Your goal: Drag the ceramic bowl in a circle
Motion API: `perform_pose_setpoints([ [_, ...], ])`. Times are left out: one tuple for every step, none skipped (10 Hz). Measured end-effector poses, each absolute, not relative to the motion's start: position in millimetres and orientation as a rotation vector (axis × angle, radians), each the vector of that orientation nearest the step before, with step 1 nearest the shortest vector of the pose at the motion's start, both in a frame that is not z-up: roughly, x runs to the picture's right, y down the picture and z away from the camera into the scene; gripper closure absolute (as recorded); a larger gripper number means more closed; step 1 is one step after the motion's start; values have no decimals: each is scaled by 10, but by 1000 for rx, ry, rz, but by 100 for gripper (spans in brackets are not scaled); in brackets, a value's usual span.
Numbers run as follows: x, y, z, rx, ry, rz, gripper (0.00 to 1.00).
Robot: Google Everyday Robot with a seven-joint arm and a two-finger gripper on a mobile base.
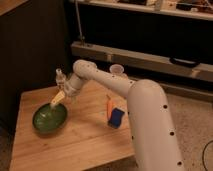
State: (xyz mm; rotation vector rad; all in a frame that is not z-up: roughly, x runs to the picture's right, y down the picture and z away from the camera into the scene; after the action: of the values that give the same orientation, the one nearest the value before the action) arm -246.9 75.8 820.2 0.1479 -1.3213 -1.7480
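The ceramic bowl (49, 118) is a round, shallow, glossy dark-green bowl on the left part of the wooden table (80, 142). My gripper (56, 100) reaches down from the white arm (100, 75) to the bowl's far right rim, its pale fingertips at or just inside the rim. Nothing shows inside the bowl.
A small clear bottle (60, 77) stands behind the gripper near the table's back edge. A blue-and-orange object (114, 116) lies right of centre. A small white cup (117, 70) sits at the table's far right corner. My large white arm body (150, 130) covers the table's right side.
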Motion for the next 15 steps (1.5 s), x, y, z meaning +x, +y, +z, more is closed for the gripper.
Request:
perform_pose_setpoints([
  [-2521, 764, 8193, 142, -1327, -1756, 20],
  [-2551, 770, 8201, 139, -1334, -1757, 20],
  [-2577, 781, 8204, 135, -1343, -1760, 20],
  [-2621, 798, 8223, 131, -1355, -1765, 20],
  [-2650, 812, 8241, 128, -1362, -1767, 20],
  [-2679, 829, 8257, 122, -1370, -1771, 20],
  [-2695, 847, 8277, 116, -1375, -1774, 20],
  [-2701, 862, 8298, 112, -1379, -1775, 20],
  [-2697, 880, 8323, 107, -1382, -1775, 20],
  [-2688, 902, 8345, 100, -1385, -1775, 20],
  [-2684, 919, 8361, 95, -1387, -1775, 20],
  [-2673, 941, 8374, 87, -1390, -1778, 20],
  [-2672, 953, 8385, 83, -1389, -1781, 20],
  [-2664, 970, 8400, 76, -1390, -1784, 23],
  [-2653, 982, 8411, 71, -1390, -1786, 30],
])
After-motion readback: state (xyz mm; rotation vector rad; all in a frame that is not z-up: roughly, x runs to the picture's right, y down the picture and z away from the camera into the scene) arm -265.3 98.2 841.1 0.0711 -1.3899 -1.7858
